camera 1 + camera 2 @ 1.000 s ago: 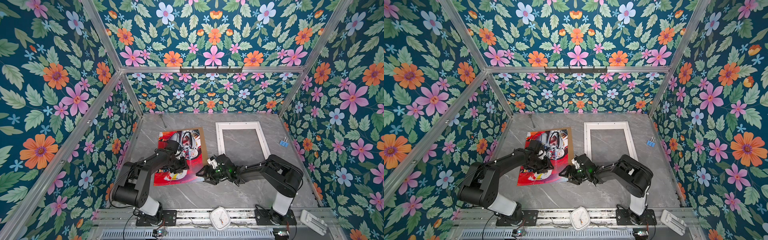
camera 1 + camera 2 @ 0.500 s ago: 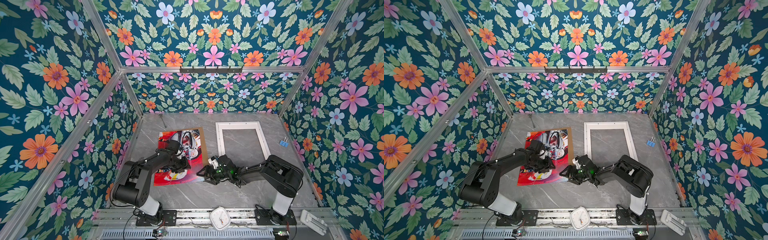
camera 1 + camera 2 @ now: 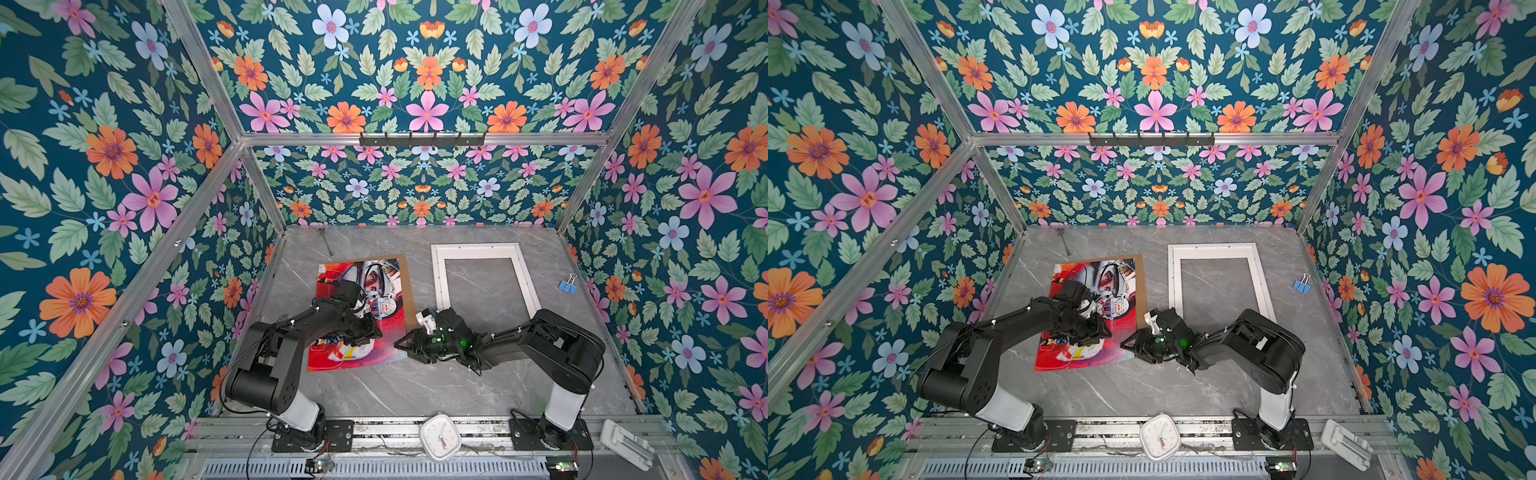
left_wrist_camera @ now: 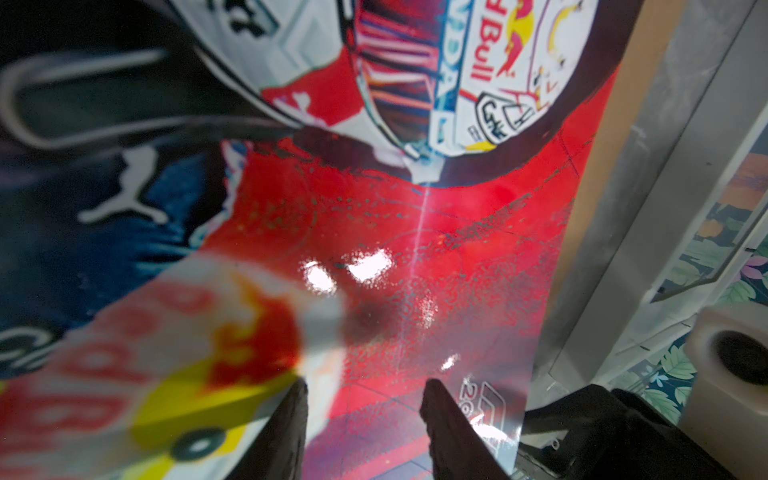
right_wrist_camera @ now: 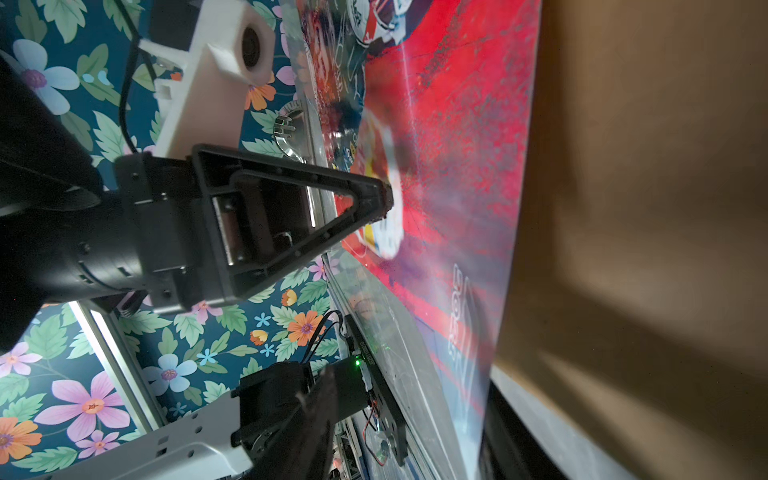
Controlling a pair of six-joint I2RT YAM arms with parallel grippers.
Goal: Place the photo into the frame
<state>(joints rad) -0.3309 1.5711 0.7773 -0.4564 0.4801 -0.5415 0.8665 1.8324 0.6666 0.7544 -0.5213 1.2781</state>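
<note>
In both top views the left arm [image 3: 309, 318] rises from its base at 7 o'clock, folds at the elbow and runs its forearm towards 2 o'clock. Its wrist is bent so the left gripper [image 3: 372, 332] tips down towards 4 o'clock, its 2 fingers [image 4: 291, 419] apart. The right arm [image 3: 511, 336] rises from 5 o'clock and lies low towards 9 o'clock, the right gripper [image 3: 401, 345] near the left one, jaws apart.

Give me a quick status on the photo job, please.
Left gripper open, tips on photo. Right gripper at photo's near-right corner, grip unclear. Photo on brown board, beside empty frame. Nothing blocking.
</note>
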